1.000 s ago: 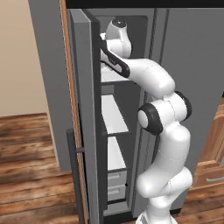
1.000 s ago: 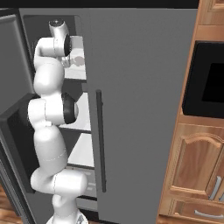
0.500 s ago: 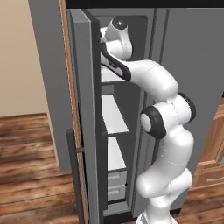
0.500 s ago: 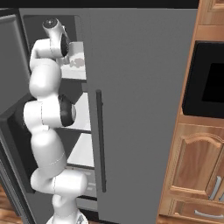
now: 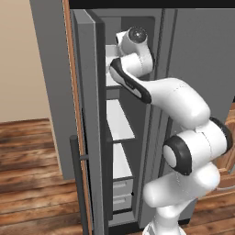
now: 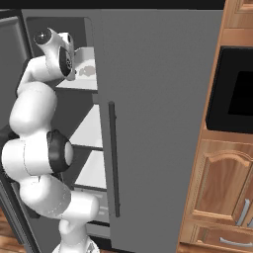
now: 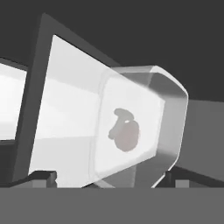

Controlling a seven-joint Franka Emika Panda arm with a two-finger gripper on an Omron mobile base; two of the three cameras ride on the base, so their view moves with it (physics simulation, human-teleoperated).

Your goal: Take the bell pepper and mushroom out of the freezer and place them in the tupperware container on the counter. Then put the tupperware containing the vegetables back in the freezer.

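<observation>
The tupperware container (image 7: pixel 142 118) rests on the freezer's top white shelf (image 7: pixel 65 118), its translucent white wall facing the hand. A blurred grey-pink lump (image 7: pixel 124 133) shows through that wall; I cannot tell whether it is the bell pepper or the mushroom. My gripper (image 7: pixel 109 179) is open just in front of the container, one dark fingertip (image 7: pixel 43 177) off to the left and clear of the box. In the right base view the container (image 6: pixel 88 59) sits beside the white hand (image 6: pixel 62 57), with a brownish blob (image 6: pixel 88 71) inside. The counter is out of view.
The open freezer door (image 5: pixel 87 119) stands close on the arm's left, with its dark bar handle (image 5: pixel 78 183). Lower white shelves (image 5: pixel 120 120) and two small grey drawers (image 5: pixel 121 193) sit below. The shut grey fridge door (image 6: pixel 158 123) and wooden cabinets (image 6: pixel 222 188) lie to the right.
The jaws have spread wide apart and let go of the container, which stays on the top shelf. The hand has shifted slightly within the freezer opening.
</observation>
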